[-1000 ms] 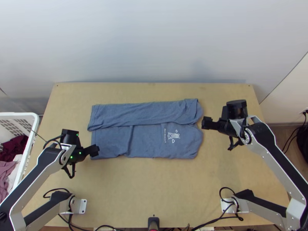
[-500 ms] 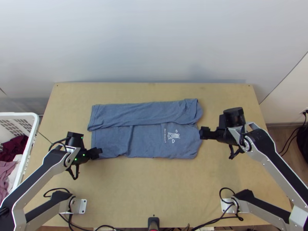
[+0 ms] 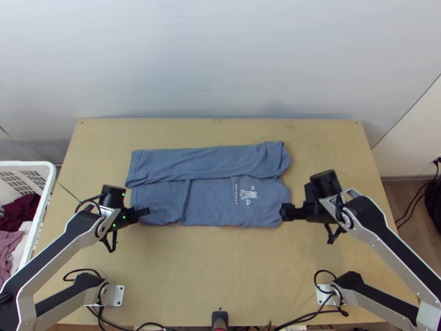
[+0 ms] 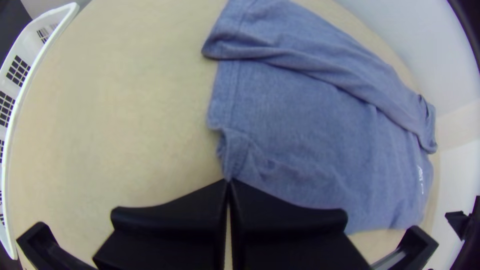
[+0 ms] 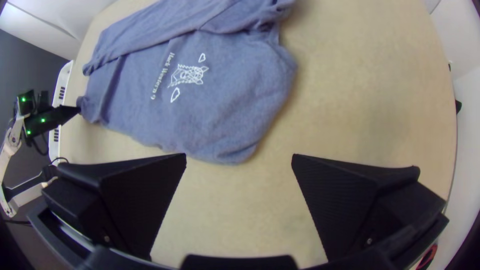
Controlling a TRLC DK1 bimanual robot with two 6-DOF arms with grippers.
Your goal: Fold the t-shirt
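A blue t-shirt (image 3: 209, 201) lies across the middle of the table, its far part folded over lengthwise into a long strip and a white print on the near layer. My left gripper (image 3: 144, 212) is at the shirt's near left corner; in the left wrist view, my left gripper (image 4: 228, 182) is shut on that corner, the cloth (image 4: 310, 135) bunching at the fingertips. My right gripper (image 3: 284, 212) is at the near right end of the shirt. In the right wrist view my right gripper (image 5: 239, 160) stands wide open, the shirt's edge (image 5: 225, 145) just beyond its fingers, nothing between them.
A white laundry basket (image 3: 48, 190) with dark red, pink and white cloth stands beyond the table's left edge. Bare table (image 3: 220, 265) stretches between the shirt and the arms' bases. Cables and a dark tool handle (image 3: 219, 320) are at the near edge.
My left gripper has shifted slightly right and up the picture, and the shirt's near left corner has moved inward with it. My right gripper has come down the picture and a little left.
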